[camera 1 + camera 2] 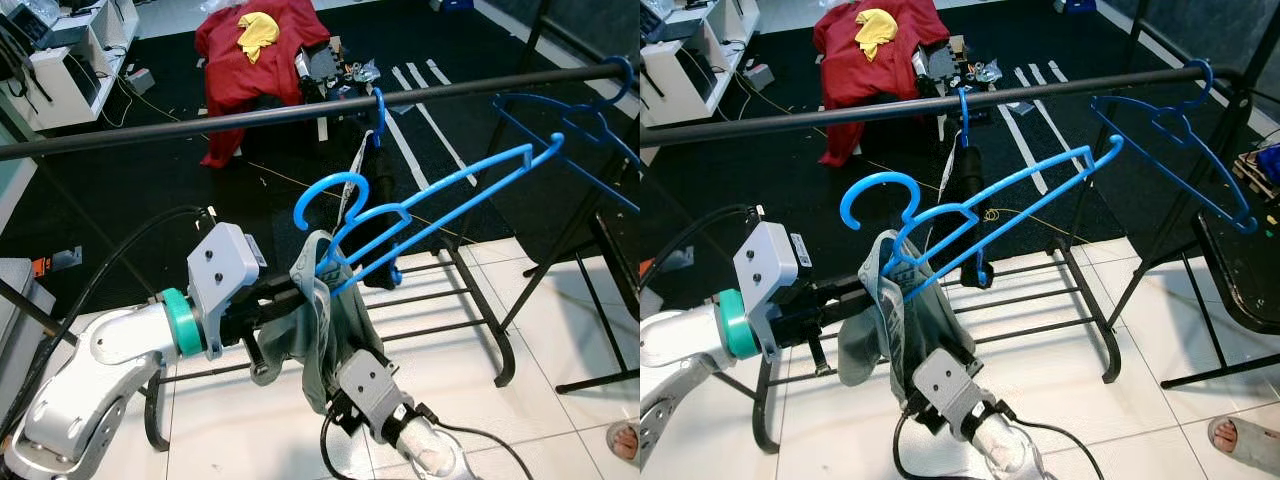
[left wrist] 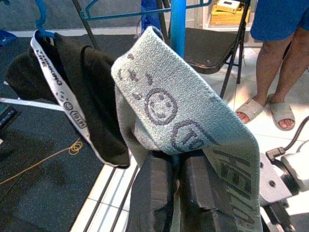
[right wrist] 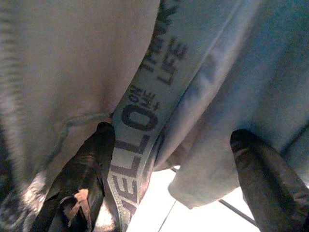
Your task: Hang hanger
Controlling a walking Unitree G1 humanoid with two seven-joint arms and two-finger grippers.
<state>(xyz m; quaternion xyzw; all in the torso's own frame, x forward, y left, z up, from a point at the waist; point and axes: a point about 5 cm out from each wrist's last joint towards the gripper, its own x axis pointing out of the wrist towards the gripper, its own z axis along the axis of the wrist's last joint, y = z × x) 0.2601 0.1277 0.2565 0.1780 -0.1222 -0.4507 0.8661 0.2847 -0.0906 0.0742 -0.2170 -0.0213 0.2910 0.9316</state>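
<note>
Left wrist view, nearest first: the left gripper point(image 2: 176, 193) has its two black fingers pressed together on a grey-green garment point(image 2: 193, 125), whose waistband carries woven smiley faces and partly readable letters, "HELLO". In the right wrist view the right gripper point(image 3: 178, 179) has its fingers spread apart under the same cloth, a band reading "LIFE" and part of "HELLO" running between them; the rest of the print is cut off.

From the head, the garment drapes over a blue hanger point(image 1: 430, 205), tilted, its hook point(image 1: 325, 195) in the air below the black rail point(image 1: 300, 110) and not on it. Open rail lies to the left of the hook. A second blue hanger point(image 1: 378, 115) on the rail bears a dark garment point(image 2: 82, 92) with a white printed strap, its words too small to read. A third blue hanger point(image 1: 1175, 150) hangs at the rail's right end. Beyond, a red cloth point(image 1: 255, 50) lies heaped on black floor. A person's sandalled feet point(image 2: 265, 111) stand on the tiles.
</note>
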